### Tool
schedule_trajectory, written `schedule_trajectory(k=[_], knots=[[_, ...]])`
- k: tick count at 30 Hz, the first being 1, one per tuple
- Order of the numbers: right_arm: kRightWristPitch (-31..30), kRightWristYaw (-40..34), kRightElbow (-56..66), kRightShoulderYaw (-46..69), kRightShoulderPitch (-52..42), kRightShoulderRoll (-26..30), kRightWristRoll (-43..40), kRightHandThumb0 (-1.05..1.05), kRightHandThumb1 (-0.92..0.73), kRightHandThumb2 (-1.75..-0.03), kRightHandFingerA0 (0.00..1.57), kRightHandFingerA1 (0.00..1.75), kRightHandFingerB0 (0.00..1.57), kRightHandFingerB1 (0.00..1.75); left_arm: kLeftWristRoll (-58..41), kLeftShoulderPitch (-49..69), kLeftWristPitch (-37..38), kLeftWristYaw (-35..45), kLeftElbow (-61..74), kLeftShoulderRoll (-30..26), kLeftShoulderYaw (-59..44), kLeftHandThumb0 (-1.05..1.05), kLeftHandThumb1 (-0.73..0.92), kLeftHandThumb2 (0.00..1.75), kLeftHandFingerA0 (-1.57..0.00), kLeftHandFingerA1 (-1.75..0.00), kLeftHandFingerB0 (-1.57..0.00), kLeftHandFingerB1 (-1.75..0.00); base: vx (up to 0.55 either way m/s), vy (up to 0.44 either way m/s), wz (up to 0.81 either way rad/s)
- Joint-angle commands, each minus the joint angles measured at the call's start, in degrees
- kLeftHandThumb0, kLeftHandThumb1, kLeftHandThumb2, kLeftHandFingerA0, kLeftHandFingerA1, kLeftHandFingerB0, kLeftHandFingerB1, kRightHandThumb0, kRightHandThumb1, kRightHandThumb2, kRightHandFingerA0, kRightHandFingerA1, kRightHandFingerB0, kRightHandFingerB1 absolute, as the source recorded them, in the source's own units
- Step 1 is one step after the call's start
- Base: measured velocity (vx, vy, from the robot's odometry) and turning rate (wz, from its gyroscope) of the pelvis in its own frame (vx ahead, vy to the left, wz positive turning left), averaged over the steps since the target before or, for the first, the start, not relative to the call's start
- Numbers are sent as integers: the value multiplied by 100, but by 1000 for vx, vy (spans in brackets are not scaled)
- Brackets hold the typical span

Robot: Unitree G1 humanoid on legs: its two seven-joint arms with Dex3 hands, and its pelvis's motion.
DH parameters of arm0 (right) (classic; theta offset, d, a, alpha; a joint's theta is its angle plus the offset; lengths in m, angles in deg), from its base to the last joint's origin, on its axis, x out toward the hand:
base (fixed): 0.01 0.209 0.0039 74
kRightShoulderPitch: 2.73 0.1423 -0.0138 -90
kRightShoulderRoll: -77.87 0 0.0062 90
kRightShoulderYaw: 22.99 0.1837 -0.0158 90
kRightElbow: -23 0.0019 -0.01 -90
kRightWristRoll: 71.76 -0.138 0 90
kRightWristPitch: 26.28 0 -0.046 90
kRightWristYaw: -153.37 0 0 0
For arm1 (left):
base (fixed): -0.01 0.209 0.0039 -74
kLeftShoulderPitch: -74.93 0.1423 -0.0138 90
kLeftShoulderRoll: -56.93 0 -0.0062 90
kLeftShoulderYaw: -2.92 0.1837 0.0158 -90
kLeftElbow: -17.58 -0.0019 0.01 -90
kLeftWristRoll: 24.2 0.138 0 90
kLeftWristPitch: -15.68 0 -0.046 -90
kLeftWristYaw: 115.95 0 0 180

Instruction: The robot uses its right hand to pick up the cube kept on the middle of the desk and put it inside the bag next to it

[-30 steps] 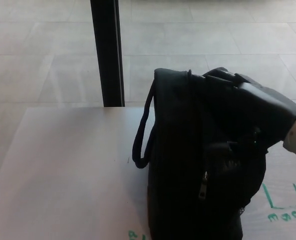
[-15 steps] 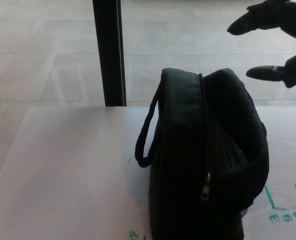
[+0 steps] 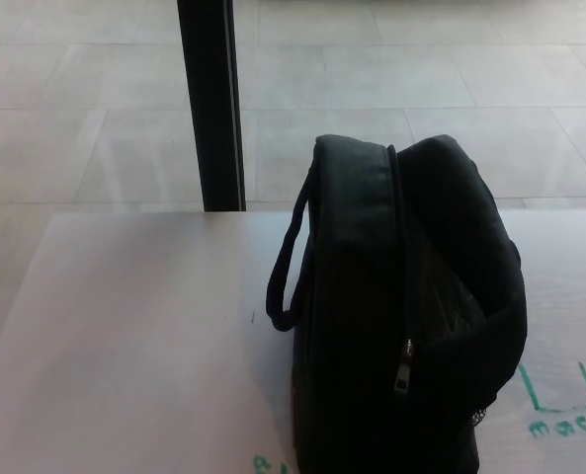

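**Black bag stands alone on the tabletop; no hand in the frame**

Neither of the robot's hands shows in the head view, so the state of their fingers cannot be told: no thumb, finger or forearm reaches in from either edge.

The bag [image 3: 401, 316] stands upright on the right half of the tabletop [image 3: 125, 346], its lower end cut off by the bottom edge of the picture. It is black and soft-sided, with a rounded top. A zip line runs down from the top along its front face, and a metal zipper pull [image 3: 404, 367] hangs low on that line. Right of the zip, the side panel bulges outward and sags a little. A carry handle [image 3: 288, 267] loops out from the bag's left side, its lower end hanging just above the table surface.

The cube is not visible anywhere on the bare surface; whether it lies inside the bag cannot be told, since the interior is dark and hidden.

The tabletop is pale and smooth. Green marker marks [image 3: 564, 405] lie on it near the bag's lower right, and another green trace sits at the bottom edge left of the bag. Beyond the table's far edge a dark vertical post [image 3: 211, 104] rises from the tiled floor [image 3: 75, 99], left of the bag.
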Motion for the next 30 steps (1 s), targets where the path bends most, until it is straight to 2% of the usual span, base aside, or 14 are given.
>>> schedule_trajectory(k=[1,5,6,8,9,11,12,16,22,23,26,27,28,30], knots=[[-339,-532,349,2860,-2599,-777,-556,-53,-63,-59,41,52,34,34,-6,99,11,13,-52,-43,-21,-41,40,100,-3,-53,0,-50,0,0,0],[-242,-1130,-437,3643,-3361,-1294,-604,-63,-49,-84,26,60,18,45,-2,131,-7,19,-77,-70,-30,-40,42,101,-3,-53,0,-50,0,0,0],[-70,-1360,-685,3847,-3654,-1501,-630,-68,-50,-88,25,67,18,52,26,161,-6,16,-23,-81,-1,-70,65,59,-17,-52,-11,-37,0,0,0],[30,-1431,-785,3890,-3785,-1576,-662,-68,-50,-88,25,67,18,52,34,220,-6,9,10,-82,-1,-70,65,59,-17,-52,-11,-37,0,0,0],[-53,-1545,-788,4008,-4112,-1800,-611,-70,-66,-60,20,77,21,51,54,224,85,47,-21,-81,15,-41,41,101,-3,-53,0,-50,0,0,0],[23,-1694,-896,4078,-4358,-1976,-598,-73,-66,-60,19,81,20,56,-24,209,12,18,-19,-44,-48,-41,40,99,-3,-53,0,-50,0,0,0],[-2,-1806,-1040,4155,-4465,-2100,-627,-72,-51,-88,23,71,17,58,-36,181,-57,-36,-18,-27,-55,-41,39,99,-3,-53,0,-50,0,0,0],[231,-2138,-1321,4381,-4698,-2486,-765,-68,-65,-59,12,81,16,57,39,258,-8,-76,10,-45,-13,-41,41,100,-2,-52,0,-50,0,0,0],[711,-3030,-2005,4536,-4836,-2572,-500,-70,-67,-60,13,87,14,56,30,271,90,-44,-67,-45,-40,-41,41,100,-3,-52,0,-50,0,0,0],[781,-3238,-2392,4611,-4759,-2464,-513,-70,-68,-59,13,80,11,55,58,274,67,-94,-46,-66,-32,-74,52,84,-15,-54,-8,-45,0,0,0],[581,-3441,-2782,4779,-4686,-2384,-602,-68,-70,-63,4,76,10,59,128,305,64,-142,28,-105,12,-71,67,59,-20,-51,-13,-36,0,0,0],[580,-3461,-2886,4789,-4681,-2368,-624,-69,-69,-61,8,77,10,58,182,296,129,-131,3,-117,59,-72,56,85,-15,-54,-9,-45,0,0,0],[676,-3460,-3107,4810,-4662,-2352,-703,-70,-68,-60,9,77,10,56,222,294,191,-121,-27,-131,87,-69,69,59,-20,-51,-12,-37,0,0,0],[743,-3475,-3222,4803,-4638,-2328,-738,-66,-54,-83,13,67,11,57,256,257,312,-105,-199,-150,84,-70,68,59,-20,-51,-12,-37,0,0,0]])
